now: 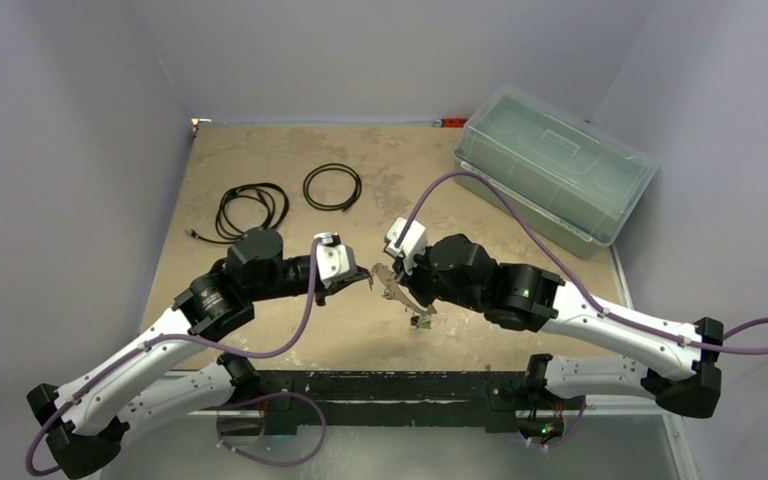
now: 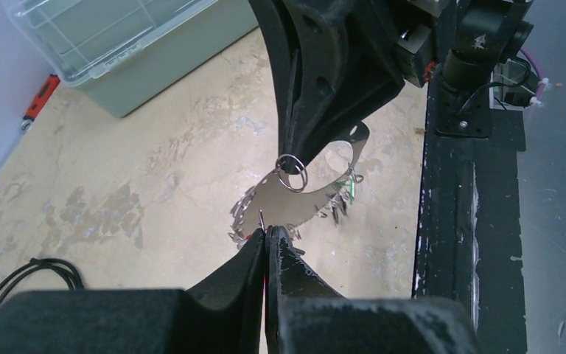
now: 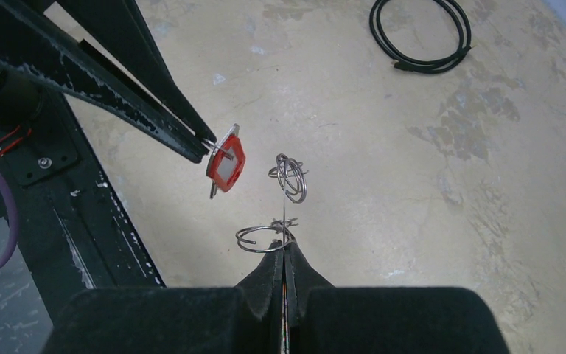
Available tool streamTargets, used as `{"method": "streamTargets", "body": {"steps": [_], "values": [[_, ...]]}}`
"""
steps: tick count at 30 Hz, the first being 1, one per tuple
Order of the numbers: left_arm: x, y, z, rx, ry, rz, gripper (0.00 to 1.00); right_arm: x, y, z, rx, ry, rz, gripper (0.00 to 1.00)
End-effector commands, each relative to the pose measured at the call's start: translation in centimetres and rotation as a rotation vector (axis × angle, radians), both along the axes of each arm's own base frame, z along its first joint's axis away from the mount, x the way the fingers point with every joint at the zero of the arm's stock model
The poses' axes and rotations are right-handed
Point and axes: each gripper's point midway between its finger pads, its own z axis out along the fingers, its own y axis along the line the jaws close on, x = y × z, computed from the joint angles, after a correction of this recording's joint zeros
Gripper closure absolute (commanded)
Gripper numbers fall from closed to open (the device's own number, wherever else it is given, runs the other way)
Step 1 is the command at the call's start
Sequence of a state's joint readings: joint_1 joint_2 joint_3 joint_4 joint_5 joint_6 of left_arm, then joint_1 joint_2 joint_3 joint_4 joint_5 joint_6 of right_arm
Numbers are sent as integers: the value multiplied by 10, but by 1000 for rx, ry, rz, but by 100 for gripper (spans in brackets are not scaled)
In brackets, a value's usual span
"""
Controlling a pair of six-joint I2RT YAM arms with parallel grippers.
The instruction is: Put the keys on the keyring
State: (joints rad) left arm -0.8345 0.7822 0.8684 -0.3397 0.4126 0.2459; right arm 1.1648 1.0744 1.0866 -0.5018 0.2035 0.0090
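The left hand (image 3: 207, 150) was shut on a small red metal key (image 3: 226, 164). The right hand (image 3: 285, 249) gripped the thin silver keyring (image 1: 392, 288) beside it, above the near worktop (image 1: 290, 150). Threading the key probably came next, needing careful aim.

tan tabletop (image 1: 260, 160): matt, mottled, worn patches.
thin pale silver keyring (image 2: 309, 210): bare metal, glossy, reflective.
small red-headed key (image 3: 225, 164): smooth plastic-looking head, metal shank.
black left gripper fingers (image 2: 247, 265): matt, plastic-looking.
pale green lidded box (image 1: 550, 170): translucent smooth plastic.
black base rail (image 2: 472, 221): matt, scuffed, white-flecked.
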Motion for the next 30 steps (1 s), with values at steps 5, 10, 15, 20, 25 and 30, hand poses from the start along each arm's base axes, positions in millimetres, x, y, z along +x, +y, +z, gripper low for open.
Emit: {"method": "streamTargets", "body": {"steps": [5,10,15,20,25,30], "values": [[-6,-10,-8,4,32,-37,100,7,3,34,69,-30,-42,100],[-4,-16,-18,21,60,-32,100,4,6,29,45,-2,-25,100],[0,-17,-21,27,65,-5,100,-1,9,19,17,33,-3,100],[4,-17,-25,35,63,14,100,-5,12,12,6,57,20,100],[4,-19,-27,35,63,11,100,-6,16,10,4,67,27,100],[4,-20,-28,34,60,9,100,-6,20,9,0,78,31,100]]}}
